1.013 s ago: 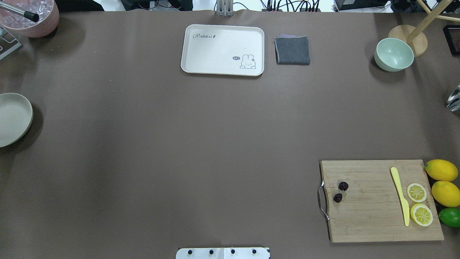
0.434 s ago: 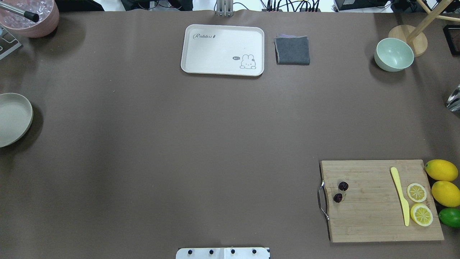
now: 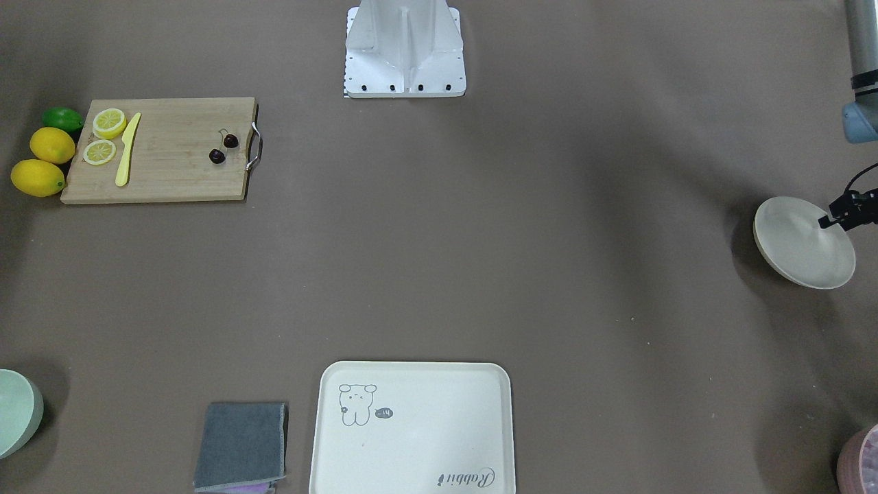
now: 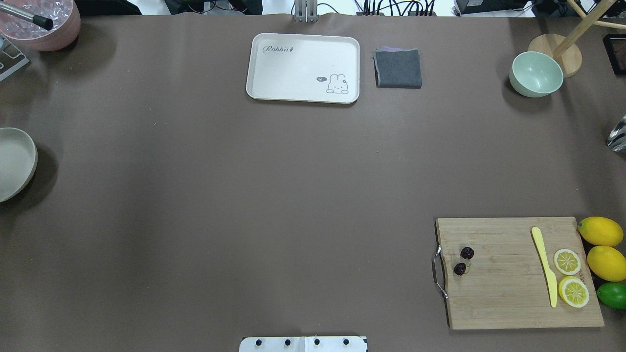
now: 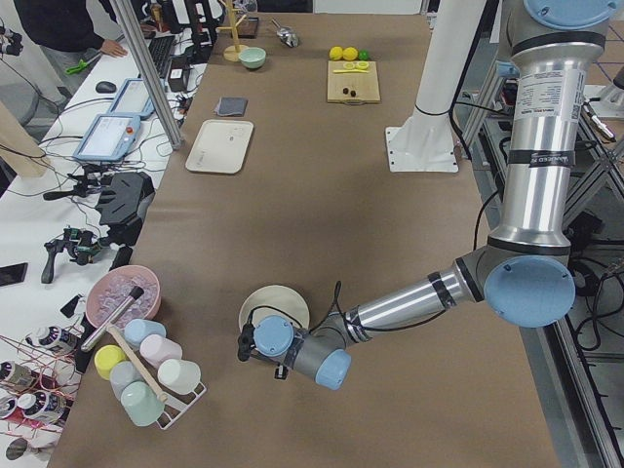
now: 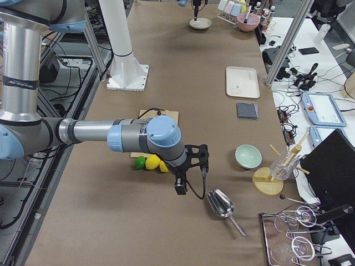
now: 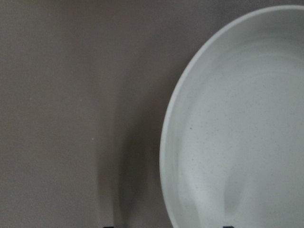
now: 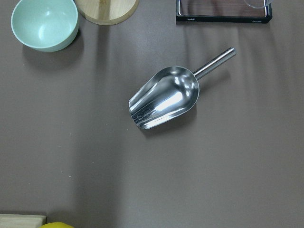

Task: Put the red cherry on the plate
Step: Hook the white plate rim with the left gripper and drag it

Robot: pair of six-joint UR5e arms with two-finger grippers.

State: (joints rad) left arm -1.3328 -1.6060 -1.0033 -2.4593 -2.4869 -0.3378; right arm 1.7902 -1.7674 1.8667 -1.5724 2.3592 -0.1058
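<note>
We see the red cherry (image 4: 467,253), two dark fruits joined by thin stems, lying on the wooden cutting board (image 4: 503,293) in the lower right of the overhead view, close to the board's left end. The plate (image 4: 14,164) sits at the left edge of that same view, partly cut off by the frame and well apart from the cherry. The left gripper (image 3: 828,218) reaches in from the right edge of the front-facing view, over the plate's rim. In the left wrist view its two dark fingertips (image 7: 108,226) just show at the bottom edge, spread wide with the rim between them and clasping nothing. The right gripper (image 6: 195,157) appears only in the side view from the right, high over the table just beside the lemons (image 6: 152,162), and we cannot tell how far apart its fingers stand. Its wrist camera looks down on a metal scoop (image 8: 166,97) at the centre and a pale green bowl (image 8: 45,23) in the upper left corner. Toward the board's right end lie a yellow knife (image 4: 545,266) and two lemon slices (image 4: 567,261). A cream tray (image 4: 303,63) and a grey cloth (image 4: 398,68) lie at the top centre of the overhead view.
</note>
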